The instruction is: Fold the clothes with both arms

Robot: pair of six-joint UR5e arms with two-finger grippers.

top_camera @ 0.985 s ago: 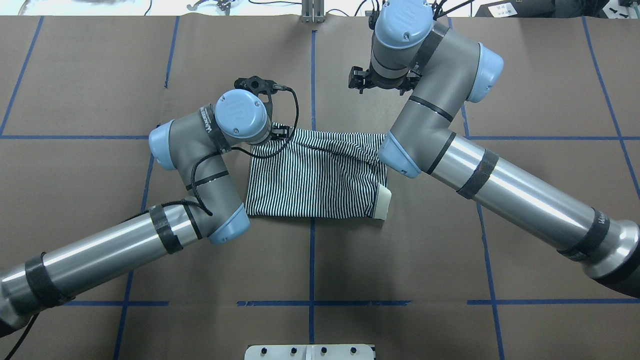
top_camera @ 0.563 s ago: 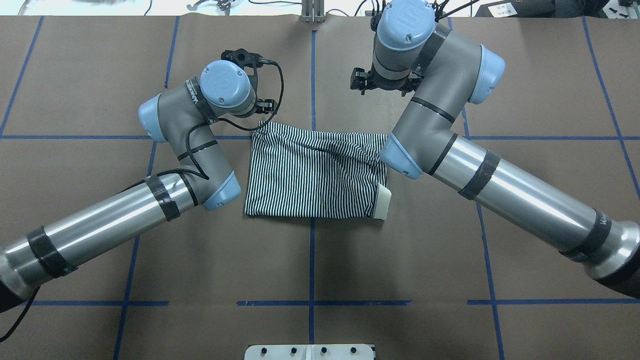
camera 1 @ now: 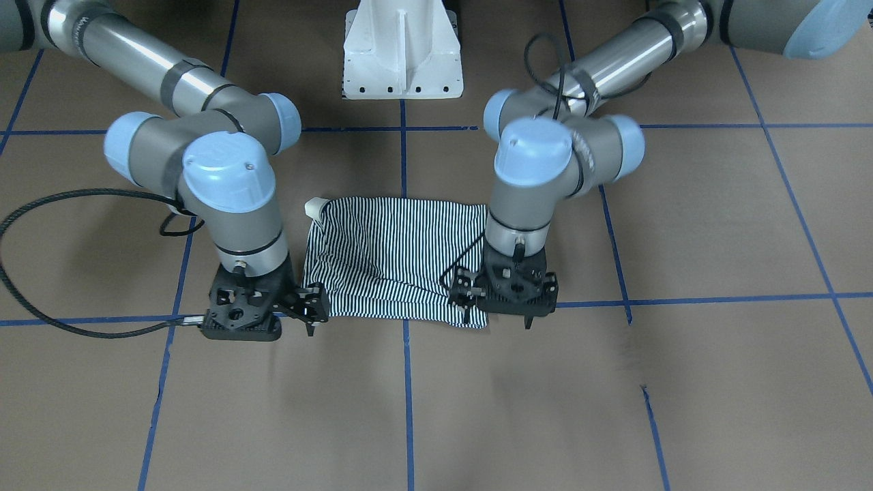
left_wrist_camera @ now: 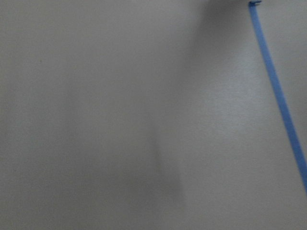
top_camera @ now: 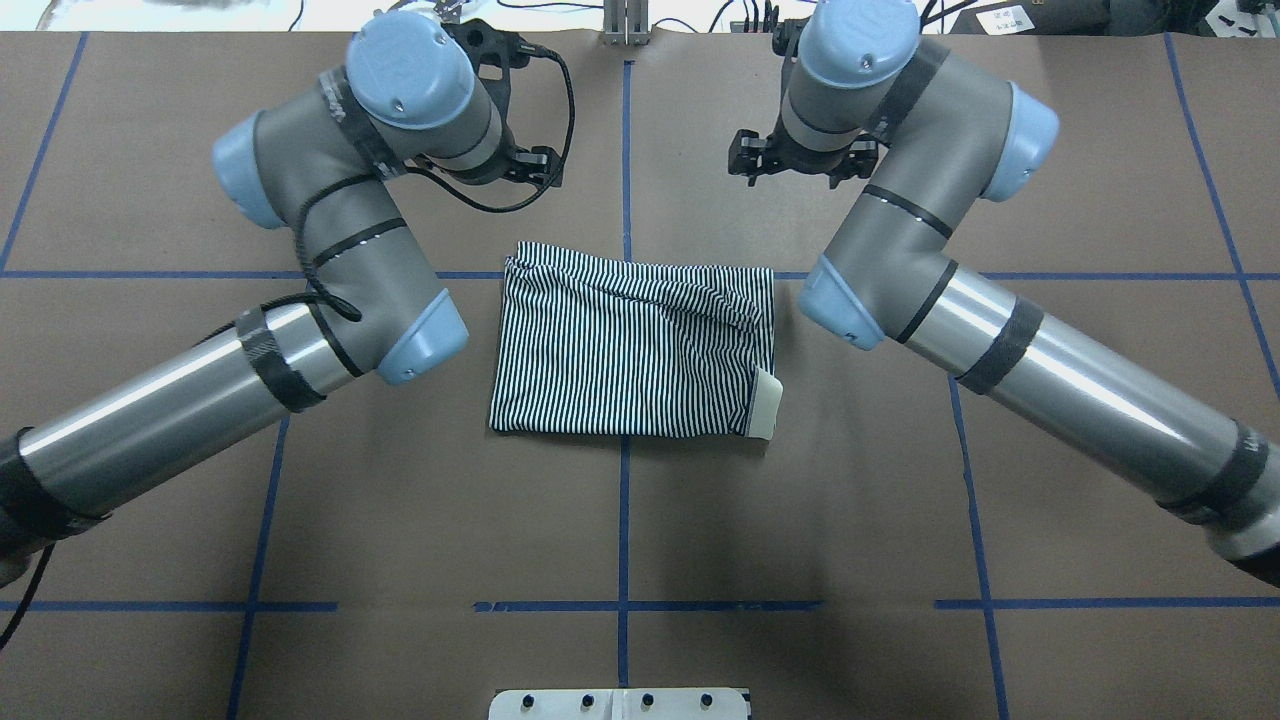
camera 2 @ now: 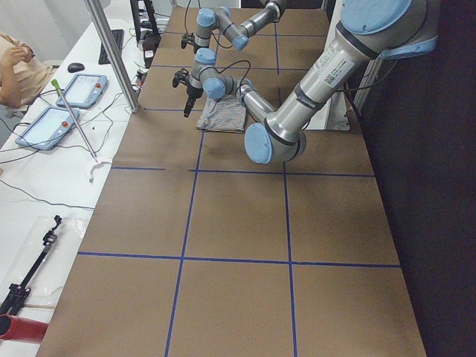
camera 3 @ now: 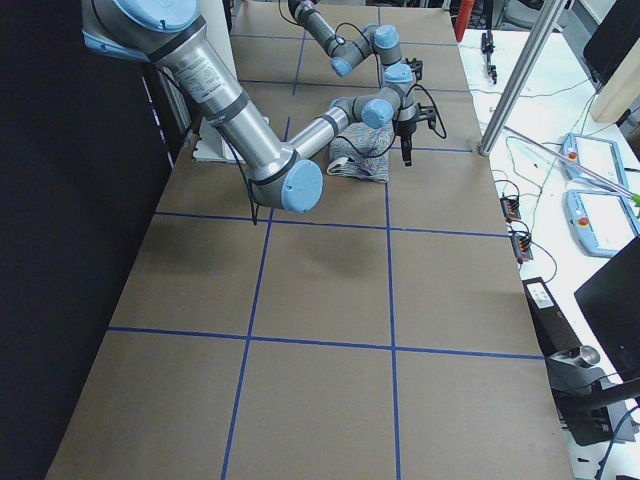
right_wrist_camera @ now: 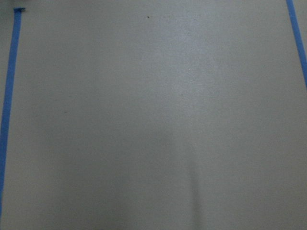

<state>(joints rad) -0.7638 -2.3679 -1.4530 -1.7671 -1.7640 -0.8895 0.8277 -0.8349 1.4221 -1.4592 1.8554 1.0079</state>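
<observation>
The striped shirt [top_camera: 630, 350] lies folded into a flat rectangle at the table's centre, its cream collar [top_camera: 765, 403] sticking out at the near right corner. From the front the same shirt [camera 1: 389, 252] shows its collar [camera 1: 315, 204] at the upper left. My left gripper [camera 1: 501, 317] hangs open just beyond the shirt's far left corner, holding nothing. My right gripper [camera 1: 245, 331] hangs open beyond the far right corner, also empty. From overhead the left gripper [top_camera: 520, 165] and the right gripper [top_camera: 800, 160] are both off the cloth. Both wrist views show only bare table.
Blue tape lines [top_camera: 624, 150] mark a grid on the brown table. The white pedestal base [camera 1: 402, 54] stands on the robot's side. A bench with tablets [camera 2: 52, 123] and cables and a metal post [camera 2: 111, 56] lie past the far edge.
My left gripper has left the shirt's far left corner and risen away toward the far edge. The right arm has drifted slightly right. The shirt lies still.
</observation>
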